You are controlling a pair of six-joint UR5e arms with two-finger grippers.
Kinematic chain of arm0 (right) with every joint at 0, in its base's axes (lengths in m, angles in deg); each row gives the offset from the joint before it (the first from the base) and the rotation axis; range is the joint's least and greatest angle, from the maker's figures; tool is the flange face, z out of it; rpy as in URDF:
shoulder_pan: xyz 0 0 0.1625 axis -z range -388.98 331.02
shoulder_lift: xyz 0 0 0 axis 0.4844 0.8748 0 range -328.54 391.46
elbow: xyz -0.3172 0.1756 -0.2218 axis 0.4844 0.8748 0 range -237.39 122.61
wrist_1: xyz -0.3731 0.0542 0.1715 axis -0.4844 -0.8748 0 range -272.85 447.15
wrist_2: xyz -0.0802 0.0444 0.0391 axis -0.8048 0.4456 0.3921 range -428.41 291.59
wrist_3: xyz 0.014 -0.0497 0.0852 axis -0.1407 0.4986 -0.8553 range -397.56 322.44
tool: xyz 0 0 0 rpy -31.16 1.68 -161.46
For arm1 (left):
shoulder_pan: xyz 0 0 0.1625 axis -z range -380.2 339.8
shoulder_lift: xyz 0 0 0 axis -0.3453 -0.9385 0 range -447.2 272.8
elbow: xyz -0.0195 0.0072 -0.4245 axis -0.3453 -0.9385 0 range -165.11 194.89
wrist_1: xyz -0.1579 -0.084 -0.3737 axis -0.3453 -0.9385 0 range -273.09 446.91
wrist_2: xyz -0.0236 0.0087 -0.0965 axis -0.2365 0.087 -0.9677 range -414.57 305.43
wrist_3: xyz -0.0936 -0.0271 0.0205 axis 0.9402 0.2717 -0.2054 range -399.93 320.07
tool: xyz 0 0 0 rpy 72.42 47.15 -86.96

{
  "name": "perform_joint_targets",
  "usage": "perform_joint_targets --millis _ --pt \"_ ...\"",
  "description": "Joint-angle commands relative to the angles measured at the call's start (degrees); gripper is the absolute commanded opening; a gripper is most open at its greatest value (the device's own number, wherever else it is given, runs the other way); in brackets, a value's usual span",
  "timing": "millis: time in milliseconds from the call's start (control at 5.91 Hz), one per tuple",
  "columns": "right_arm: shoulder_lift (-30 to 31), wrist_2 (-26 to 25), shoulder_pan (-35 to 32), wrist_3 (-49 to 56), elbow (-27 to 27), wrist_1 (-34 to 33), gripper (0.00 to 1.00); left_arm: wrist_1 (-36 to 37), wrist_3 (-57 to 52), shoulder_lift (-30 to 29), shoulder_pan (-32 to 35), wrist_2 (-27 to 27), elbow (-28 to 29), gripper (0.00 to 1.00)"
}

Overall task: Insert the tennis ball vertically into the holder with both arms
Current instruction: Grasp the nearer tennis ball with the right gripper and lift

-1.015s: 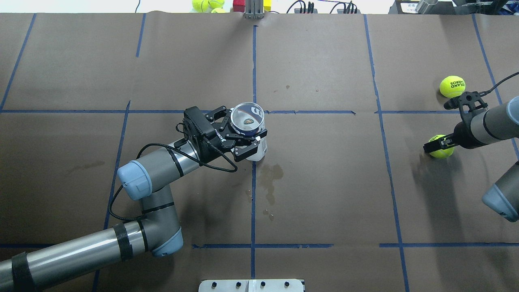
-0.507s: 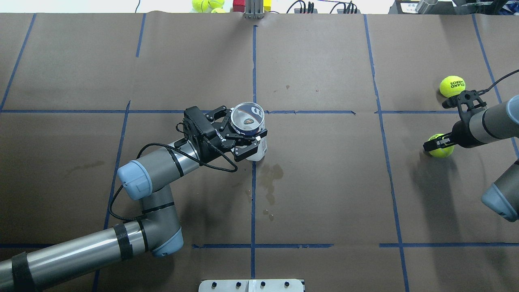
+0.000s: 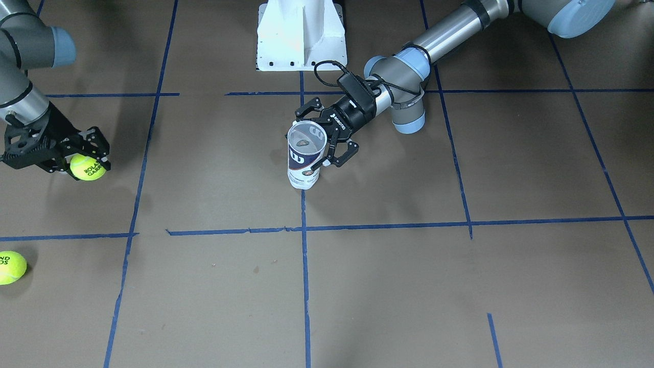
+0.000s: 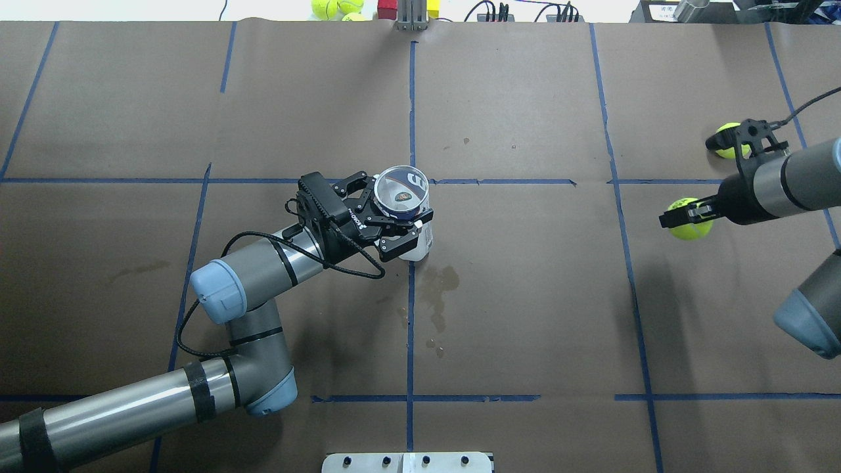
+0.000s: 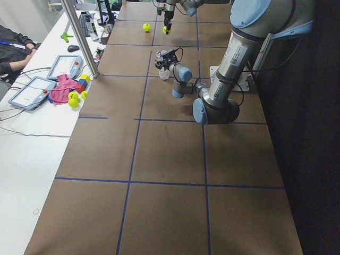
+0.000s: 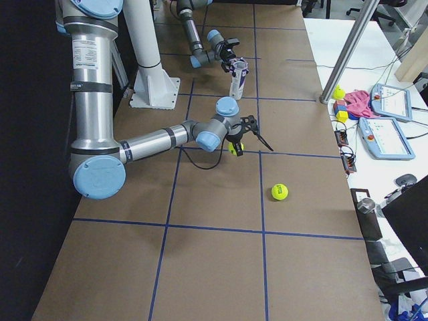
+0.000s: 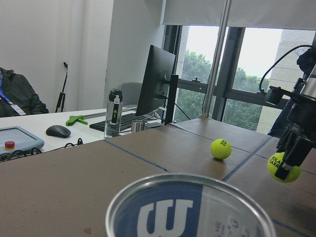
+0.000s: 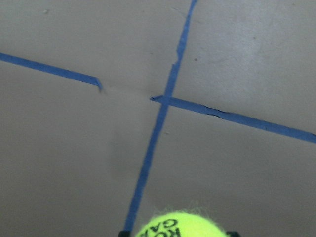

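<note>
Closest to you, your left gripper (image 4: 394,226) is clamped around the holder (image 4: 402,197), fingers wrapped on either side of the clear can just below its rim, and that grip looks like it's there to keep the tall tube upright and steady on the table (image 4: 525,315) so a ball can drop straight in. The mouth faces up, open, no lid on it; from the wrist view you're looking down into it and only the label shows through the wall, so no ball appears to be inside. Further out on your right side, your right gripper (image 4: 683,215) is closed on a tennis ball (image 4: 686,220), carried clear of the paper, well apart from the can with a full grid square between them. Beyond that, a second ball (image 4: 726,146) sits loose on the table behind the right wrist, untouched.
</note>
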Motion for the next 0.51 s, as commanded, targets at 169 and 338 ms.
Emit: perform_joint_targets --millis 169,338 --pt "-12.55 0.29 0.74 -4.34 -10.67 -25.37 0.28 0.15 -0.27 -0.17 0.12 -0.20 -0.18 0.92" --pt "-17.90 0.20 2.39 -8.36 -10.95 -30.04 0.27 0.15 -0.27 -0.26 0.12 -0.20 -0.18 0.92"
